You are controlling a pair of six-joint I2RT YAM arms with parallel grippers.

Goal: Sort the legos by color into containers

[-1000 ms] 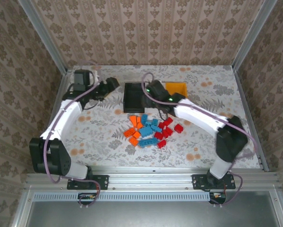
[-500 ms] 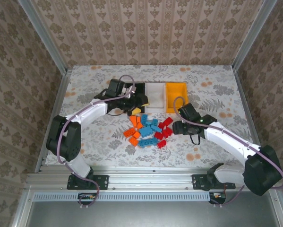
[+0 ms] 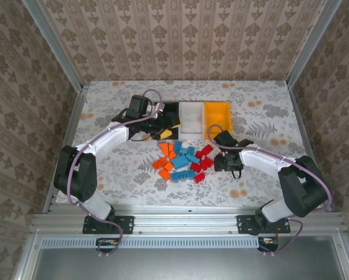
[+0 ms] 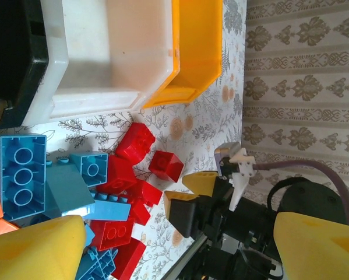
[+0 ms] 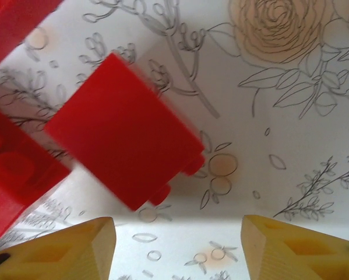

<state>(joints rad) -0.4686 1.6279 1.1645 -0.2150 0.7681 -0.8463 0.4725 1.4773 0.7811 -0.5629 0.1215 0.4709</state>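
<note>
The legos lie in a loose pile (image 3: 183,160) mid-table: orange ones (image 3: 164,163) left, blue (image 3: 183,158) in the middle, red (image 3: 204,157) right. Behind the pile stand the black bin (image 3: 171,111), white bin (image 3: 191,116) and yellow-orange bin (image 3: 217,114). My left gripper (image 3: 167,130) hovers open between the black bin and the pile; its wrist view shows blue bricks (image 4: 23,175), red bricks (image 4: 133,143) and nothing between its fingers (image 4: 34,251). My right gripper (image 3: 222,161) is open low at the pile's right edge, a red brick (image 5: 122,154) just ahead of its fingertips (image 5: 52,251).
The left wrist view looks across the white bin (image 4: 104,52) and yellow-orange bin (image 4: 197,52) to the right gripper (image 4: 200,195) beyond the red bricks. Bare floral tablecloth (image 3: 261,122) stretches right of the bins. Metal frame posts and wallpapered walls close in the table.
The right arm has folded its elbow in and its gripper has settled lower at the red bricks. The left gripper has moved right and toward the pile.
</note>
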